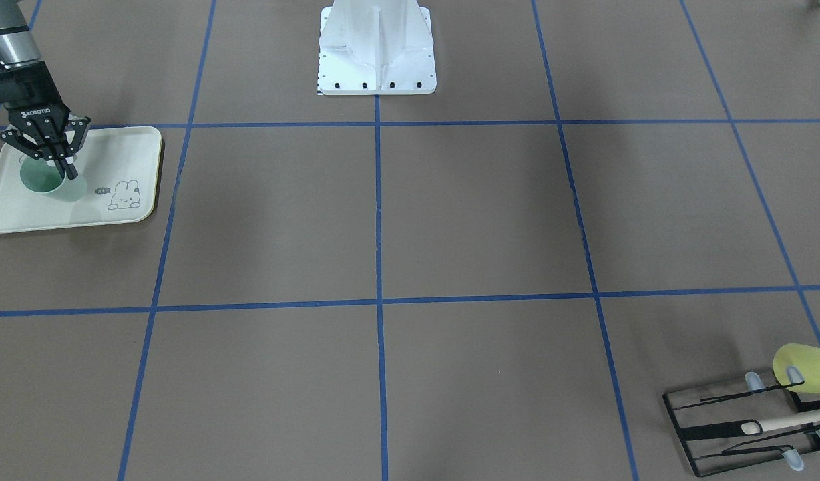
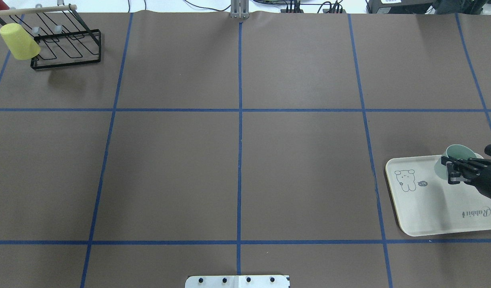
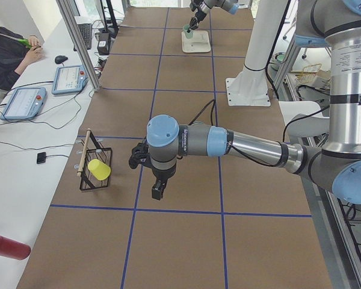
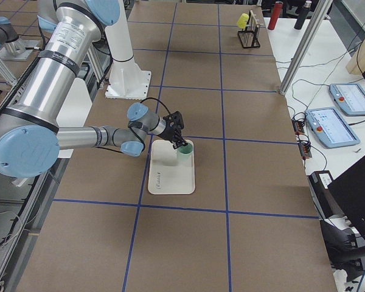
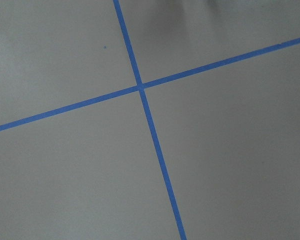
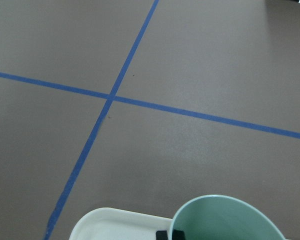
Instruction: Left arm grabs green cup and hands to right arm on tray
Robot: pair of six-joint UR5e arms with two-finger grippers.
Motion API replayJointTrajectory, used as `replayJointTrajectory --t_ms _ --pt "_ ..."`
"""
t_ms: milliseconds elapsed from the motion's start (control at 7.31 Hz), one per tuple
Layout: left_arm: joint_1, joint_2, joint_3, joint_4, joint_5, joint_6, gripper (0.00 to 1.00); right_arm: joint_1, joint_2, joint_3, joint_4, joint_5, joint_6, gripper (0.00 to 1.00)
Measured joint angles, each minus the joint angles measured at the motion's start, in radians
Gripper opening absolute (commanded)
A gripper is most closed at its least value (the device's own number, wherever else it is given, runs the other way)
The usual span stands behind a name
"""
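Currently, your right gripper [image 1: 68, 171] pinches the rim of the green cup [image 1: 47, 180]; cup axis near vertical, tray [image 1: 126, 143] directly beneath.

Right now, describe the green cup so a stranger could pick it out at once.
On the brown table with blue tape lines, find the cream tray with the rabbit drawing at the robot's right end. The green cup is at its far edge, rim pinched by the right gripper. It is pale mint; the yellow cup is on the wire rack across the table.
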Motion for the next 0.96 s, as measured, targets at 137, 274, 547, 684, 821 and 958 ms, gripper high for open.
replayJointTrajectory --t_ms 137,274,547,684,821,958 --pt "0.0 0.0 0.001 0.0 -0.004 -0.001 1.0 -0.012 -0.022 -0.006 0.036 -0.025 0.0 0.0" --pt "0.0 -0.001 0.001 0.001 -0.012 -0.001 1.0 -0.055 -0.03 -0.018 0.052 -0.082 0.004 0.0" --pt "0.001 -0.003 0.005 0.002 -0.019 -0.002 1.0 -0.222 -0.026 -0.045 0.06 -0.294 0.055 0.0" --pt "0.001 -0.007 0.009 0.003 -0.02 -0.003 1.0 -0.28 -0.025 -0.051 0.06 -0.366 0.075 0.0" --pt "0.002 -0.01 0.011 0.002 -0.02 -0.007 1.0 -0.313 -0.024 -0.054 0.061 -0.411 0.094 0.0" --pt "0.002 -0.012 0.012 0.002 -0.021 -0.013 1.0 -0.345 -0.023 -0.057 0.061 -0.457 0.127 0.0"
